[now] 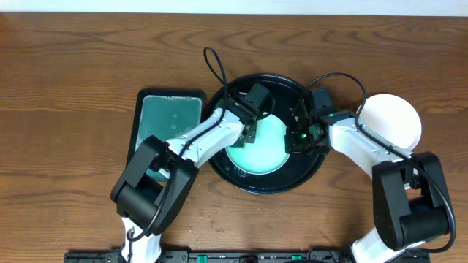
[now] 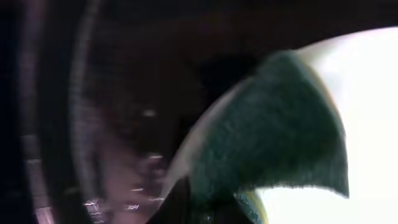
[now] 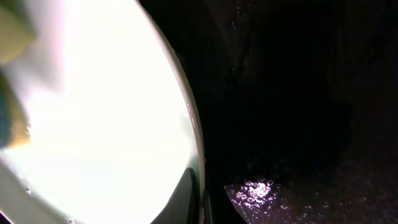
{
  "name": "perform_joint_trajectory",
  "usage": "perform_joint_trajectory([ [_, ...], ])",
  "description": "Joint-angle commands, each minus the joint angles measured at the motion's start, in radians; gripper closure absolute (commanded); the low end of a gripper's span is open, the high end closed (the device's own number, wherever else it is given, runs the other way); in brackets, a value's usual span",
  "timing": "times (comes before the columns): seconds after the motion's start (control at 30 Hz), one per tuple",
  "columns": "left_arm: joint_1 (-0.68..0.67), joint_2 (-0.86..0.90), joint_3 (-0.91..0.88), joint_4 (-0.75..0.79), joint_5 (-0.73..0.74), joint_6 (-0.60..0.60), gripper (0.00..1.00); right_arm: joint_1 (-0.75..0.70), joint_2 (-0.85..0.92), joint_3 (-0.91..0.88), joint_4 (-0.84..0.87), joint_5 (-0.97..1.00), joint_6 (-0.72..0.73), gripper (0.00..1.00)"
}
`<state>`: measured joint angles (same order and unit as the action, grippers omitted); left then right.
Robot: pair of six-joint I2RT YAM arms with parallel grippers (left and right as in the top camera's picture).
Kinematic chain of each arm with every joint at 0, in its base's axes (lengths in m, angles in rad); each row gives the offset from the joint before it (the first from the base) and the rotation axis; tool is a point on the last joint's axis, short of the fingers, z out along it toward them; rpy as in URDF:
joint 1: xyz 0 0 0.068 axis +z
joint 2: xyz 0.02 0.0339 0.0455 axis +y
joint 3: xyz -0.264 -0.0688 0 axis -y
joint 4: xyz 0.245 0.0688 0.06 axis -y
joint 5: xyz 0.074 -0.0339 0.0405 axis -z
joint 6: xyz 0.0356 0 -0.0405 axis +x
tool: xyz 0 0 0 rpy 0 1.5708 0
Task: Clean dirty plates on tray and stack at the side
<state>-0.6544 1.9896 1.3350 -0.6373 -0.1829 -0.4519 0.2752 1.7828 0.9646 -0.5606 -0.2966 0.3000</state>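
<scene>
A pale-mint plate (image 1: 257,150) lies in the round black tray (image 1: 311,172). My left gripper (image 1: 252,120) is shut on a dark green sponge (image 2: 273,137) and presses it on this plate's left part. My right gripper (image 1: 298,137) is shut on the plate's right rim (image 3: 194,149), one finger inside and one outside over the tray floor (image 3: 298,93). A yellow-and-blue sponge edge (image 3: 11,124) shows at the left of the right wrist view. A plain white plate (image 1: 393,120) sits on the table to the right of the tray.
A rectangular black tray with a teal-green interior (image 1: 167,120) lies just left of the round tray, under my left arm. The brown wooden table (image 1: 66,95) stretches out on both sides. Both arms' cables loop over the round tray.
</scene>
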Motion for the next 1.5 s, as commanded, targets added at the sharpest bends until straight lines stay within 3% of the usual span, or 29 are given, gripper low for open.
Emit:
perform_joint_trajectory([
  [0.0,0.049,0.029,0.008,-0.09,-0.214,0.001,0.93,0.014,0.047,-0.053,-0.026,0.06,-0.028,0.99],
  [0.27,0.114,-0.253,0.058,-0.212,0.133,-0.055,0.93,0.014,0.047,-0.053,-0.034,0.06,-0.028,0.99],
  [0.43,0.236,-0.446,0.056,-0.299,0.05,-0.049,0.93,0.014,0.047,-0.053,-0.036,0.092,0.007,0.99],
  [0.6,0.388,-0.471,0.005,-0.371,0.026,-0.026,0.93,0.014,0.047,-0.053,-0.017,0.172,0.093,0.99],
  [0.73,0.461,-0.436,-0.128,-0.299,0.029,-0.006,0.93,0.014,0.047,-0.053,0.027,0.143,0.084,0.98],
  [0.87,0.499,-0.381,-0.24,-0.178,0.045,0.032,0.92,0.014,0.047,-0.053,0.057,0.098,0.024,0.85],
  [0.93,0.514,-0.359,-0.25,-0.171,0.068,0.034,0.87,0.014,0.047,-0.053,0.061,0.079,-0.002,0.85],
  [1.0,0.528,-0.359,-0.248,-0.174,0.142,0.047,0.74,0.014,0.047,-0.051,0.061,0.077,-0.005,0.97],
  [1.03,0.535,-0.367,-0.241,-0.182,0.179,0.055,0.69,0.014,0.044,-0.049,0.059,0.077,-0.011,0.99],
  [1.1,0.547,-0.391,-0.222,-0.207,0.226,0.055,0.59,0.014,0.033,-0.042,0.048,0.077,-0.017,0.99],
  [1.23,0.561,-0.491,-0.179,-0.276,0.244,0.055,0.51,0.014,-0.037,-0.013,0.01,0.079,-0.017,0.99],
  [1.47,0.561,-0.775,-0.167,-0.34,0.243,0.055,0.29,0.019,-0.213,0.083,-0.035,0.08,-0.005,0.99],
])
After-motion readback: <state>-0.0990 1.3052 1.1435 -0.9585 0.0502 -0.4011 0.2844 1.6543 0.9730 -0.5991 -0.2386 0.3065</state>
